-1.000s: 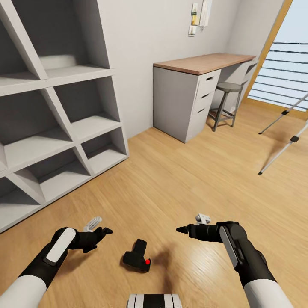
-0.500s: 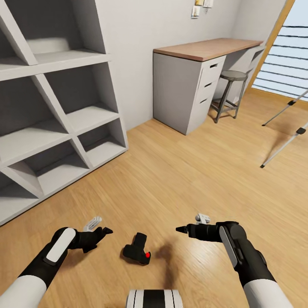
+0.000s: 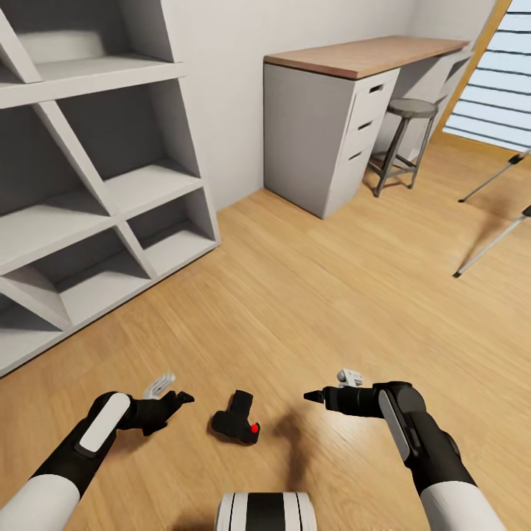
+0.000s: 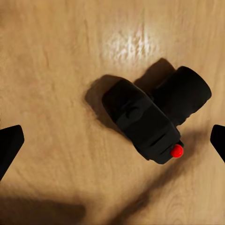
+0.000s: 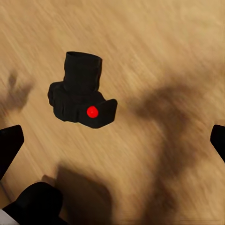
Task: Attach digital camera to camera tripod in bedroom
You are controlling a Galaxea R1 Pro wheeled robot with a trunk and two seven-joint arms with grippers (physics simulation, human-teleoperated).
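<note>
Shelving [image 3: 96, 199] rises far ahead of the left gripper [image 3: 179, 400]; desk [image 3: 346, 110] and stool [image 3: 405, 140] stand far beyond the right gripper [image 3: 316, 397]. Tripod legs [image 3: 490, 247] slant well off to its right. Digital camera [image 3: 237, 422] lies on the floor between both grippers, untouched; both spread wide, grasping nothing.

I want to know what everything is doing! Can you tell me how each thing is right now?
digital camera: lying on the wood floor, nothing holding it.
camera tripod: standing at the right, legs showing, no camera on them.
left end effector: open, beside the camera.
right end effector: open, beside the camera.
desk drawers: shut.
stool: upright by the desk.
</note>
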